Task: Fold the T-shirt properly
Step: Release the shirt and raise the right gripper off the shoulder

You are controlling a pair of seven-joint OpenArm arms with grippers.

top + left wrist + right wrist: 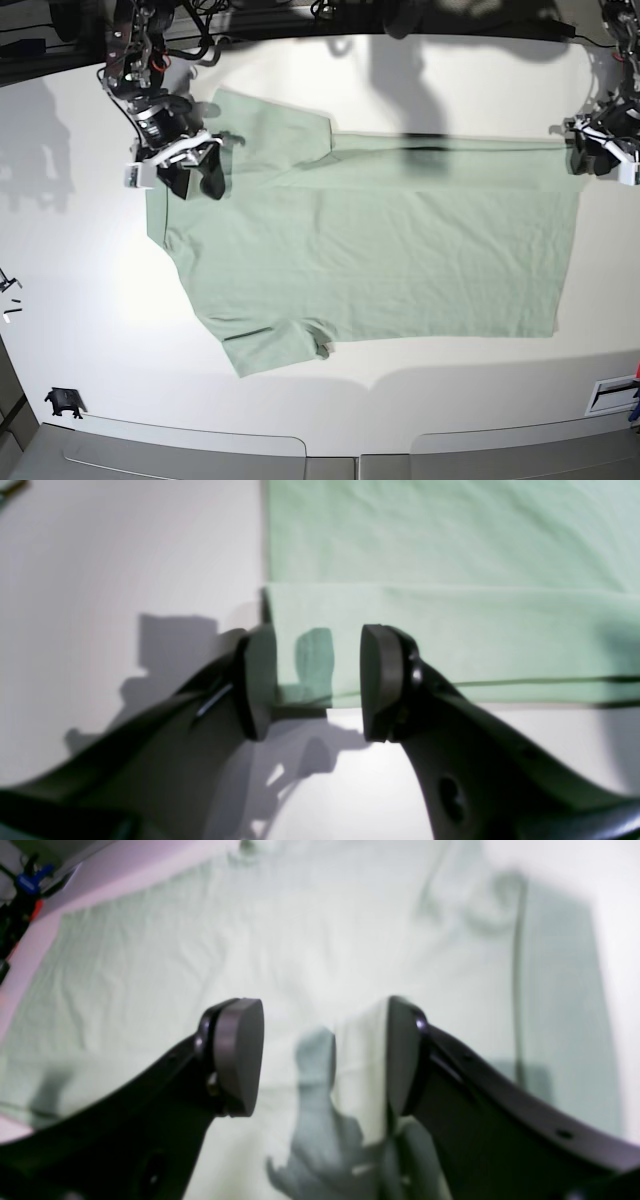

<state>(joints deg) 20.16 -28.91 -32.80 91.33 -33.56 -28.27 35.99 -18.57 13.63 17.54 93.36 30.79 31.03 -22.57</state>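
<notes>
Progress check: one lengthwise fold looks done, everything else not yet. T-shirt [380, 250] lies flat across the white worktop [90, 330], collar end toward the base view's left, hem toward its right. Far long edge appears turned over onto the body, going by the doubled layer and straight crease in the left wrist view, plus the band running along the top in the base view. Near sleeve [275, 345] sticks out at the bottom, not tucked at all. No crosswise fold anywhere either.

Left gripper [317, 680] sits at the hem-side far corner, jaws spread apart, nothing between them, just the folded edge of fabric lying underneath. Right gripper [325, 1055] hangs over the shoulder area near the collar end, jaws also spread wide. Pale flap of cloth shows up against the inner face of one pad [402, 1055] in the right wrist view, but hard to say whether just resting there or sticking; not pinched, anyway.

Guessing at roughly a third done. Left to do, probably: bring the near long edge and that loose sleeve over, then fold hem up toward collar. Few wrinkles near the shoulder might want smoothing first.
</notes>
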